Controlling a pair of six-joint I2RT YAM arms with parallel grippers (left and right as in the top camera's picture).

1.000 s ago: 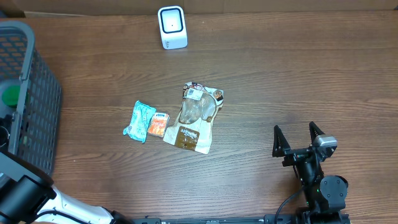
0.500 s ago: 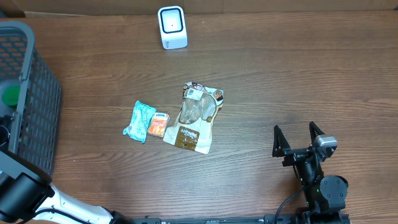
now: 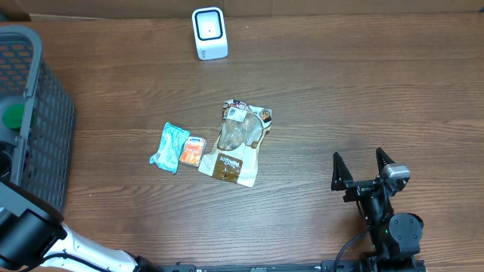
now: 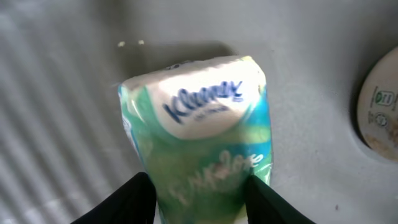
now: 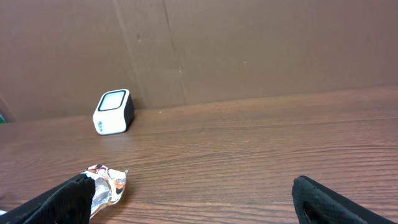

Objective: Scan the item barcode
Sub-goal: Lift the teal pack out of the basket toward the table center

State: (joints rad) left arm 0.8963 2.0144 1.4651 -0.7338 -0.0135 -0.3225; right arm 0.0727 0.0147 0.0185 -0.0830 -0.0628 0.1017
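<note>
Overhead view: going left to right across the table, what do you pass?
Grey plastic mesh basket → teal tissue packet → small orange packet → brown-and-clear snack pouch → right gripper. White scanner omitted: it overlaps the middle items.

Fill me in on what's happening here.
The left arm's fingers sit either side of a Kleenex tissue pack, apparently down in the grey basket; a firm grip isn't clear. The right arm's fingers stand open and idle. The scanner waits at the far edge of the table, with three packets mid-table.
</note>
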